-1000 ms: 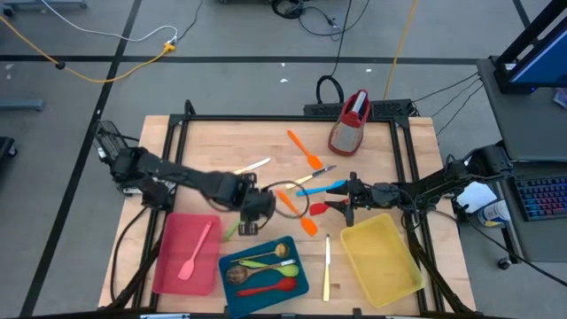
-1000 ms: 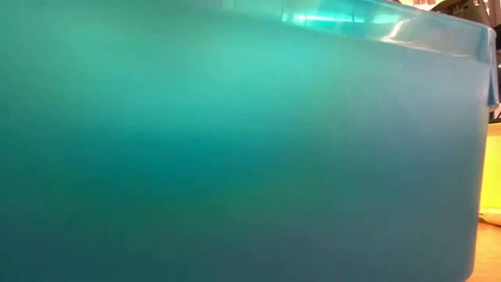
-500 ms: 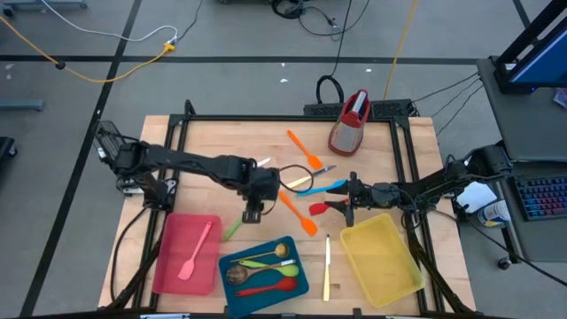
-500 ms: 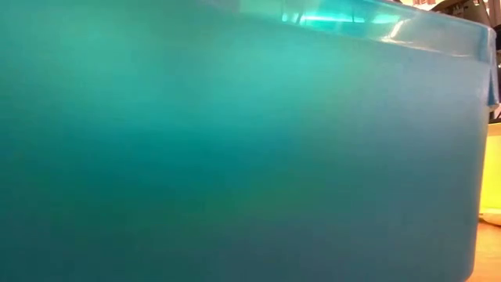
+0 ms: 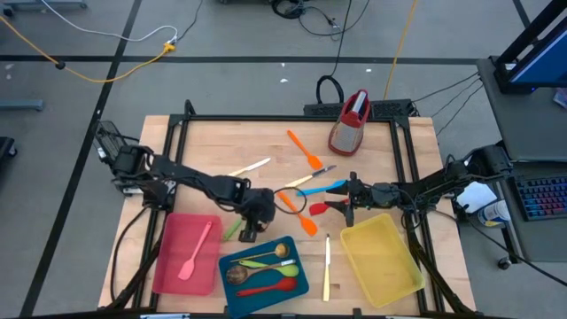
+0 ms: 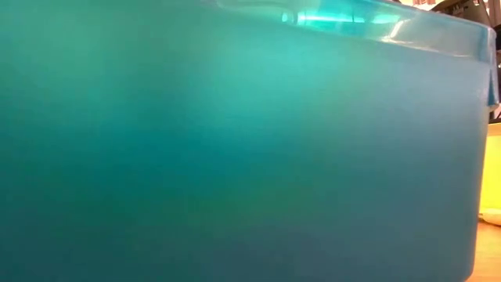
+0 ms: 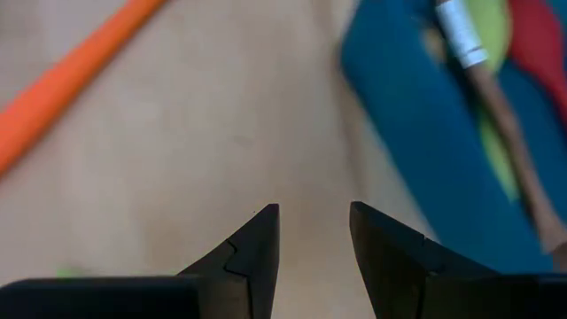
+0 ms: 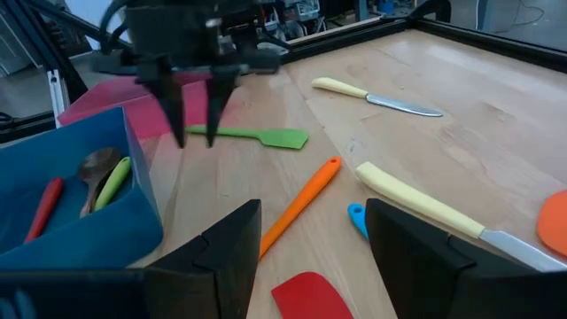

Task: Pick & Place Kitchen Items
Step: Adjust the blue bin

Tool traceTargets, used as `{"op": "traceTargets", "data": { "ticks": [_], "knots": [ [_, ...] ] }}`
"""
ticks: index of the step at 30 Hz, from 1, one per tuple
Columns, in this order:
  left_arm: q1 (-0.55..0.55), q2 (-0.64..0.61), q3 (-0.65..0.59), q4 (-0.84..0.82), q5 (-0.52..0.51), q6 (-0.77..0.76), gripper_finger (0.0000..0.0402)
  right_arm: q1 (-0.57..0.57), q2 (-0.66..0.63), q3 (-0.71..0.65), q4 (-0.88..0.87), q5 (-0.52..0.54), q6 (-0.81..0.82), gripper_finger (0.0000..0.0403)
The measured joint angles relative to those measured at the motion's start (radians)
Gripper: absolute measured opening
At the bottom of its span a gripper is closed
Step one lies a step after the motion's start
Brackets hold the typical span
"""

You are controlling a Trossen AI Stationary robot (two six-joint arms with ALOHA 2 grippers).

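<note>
Lying just beside left fingers (image 8: 175, 111): green spatula (image 8: 252, 136).

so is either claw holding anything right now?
No. The left claw is open and empty above the green spatula; the right claw is open and empty too.

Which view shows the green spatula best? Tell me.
The right wrist view: the green spatula lies whole on the wood, beside the left gripper. The high view shows only a green sliver by that gripper. The left wrist view shows a green speck; the low view shows none.
</note>
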Motion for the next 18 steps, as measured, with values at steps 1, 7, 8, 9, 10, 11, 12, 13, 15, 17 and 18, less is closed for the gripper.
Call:
{"op": "traceTargets", "data": {
  "ticks": [1,7,8,9,10,11,12,13,15,17,18],
  "knots": [
    [-0.008,0.000,-0.014,0.031,0.006,-0.007,0.0145,0.000,0.000,0.000,0.000,0.000,0.004,0.0196],
    [-0.045,0.000,-0.090,0.174,-0.052,-0.032,0.0145,0.000,0.000,0.000,0.000,0.000,0.010,0.0196],
    [-0.048,0.000,-0.100,0.182,-0.071,-0.035,0.0145,0.000,0.000,0.000,0.000,0.000,0.010,0.0196],
    [-0.052,0.000,-0.111,0.192,-0.080,-0.043,0.0145,0.000,0.000,0.000,0.000,0.000,0.010,0.0196],
    [-0.053,0.000,-0.123,0.207,-0.080,-0.048,0.0145,0.000,0.000,0.000,0.000,0.000,0.010,0.0196],
    [-0.055,0.000,-0.134,0.223,-0.081,-0.055,0.0145,0.000,0.000,0.000,0.000,0.000,0.010,0.0196],
    [-0.059,0.000,-0.142,0.232,-0.083,-0.061,0.0145,0.000,0.000,0.000,0.000,0.000,0.010,0.0196],
    [-0.062,0.000,-0.149,0.239,-0.083,-0.065,0.0145,0.000,0.000,0.000,0.000,0.000,0.010,0.0196],
    [-0.071,0.000,-0.165,0.259,-0.084,-0.071,0.0145,0.000,0.000,0.000,0.000,0.000,0.010,0.0196],
    [-0.080,0.000,-0.183,0.284,-0.084,-0.072,0.0145,0.000,0.000,0.000,0.000,0.000,0.010,0.0196],
    [-0.083,0.000,-0.193,0.301,-0.084,-0.072,0.0145,0.000,0.000,0.000,0.000,0.000,0.010,0.0196]
  ]
}}
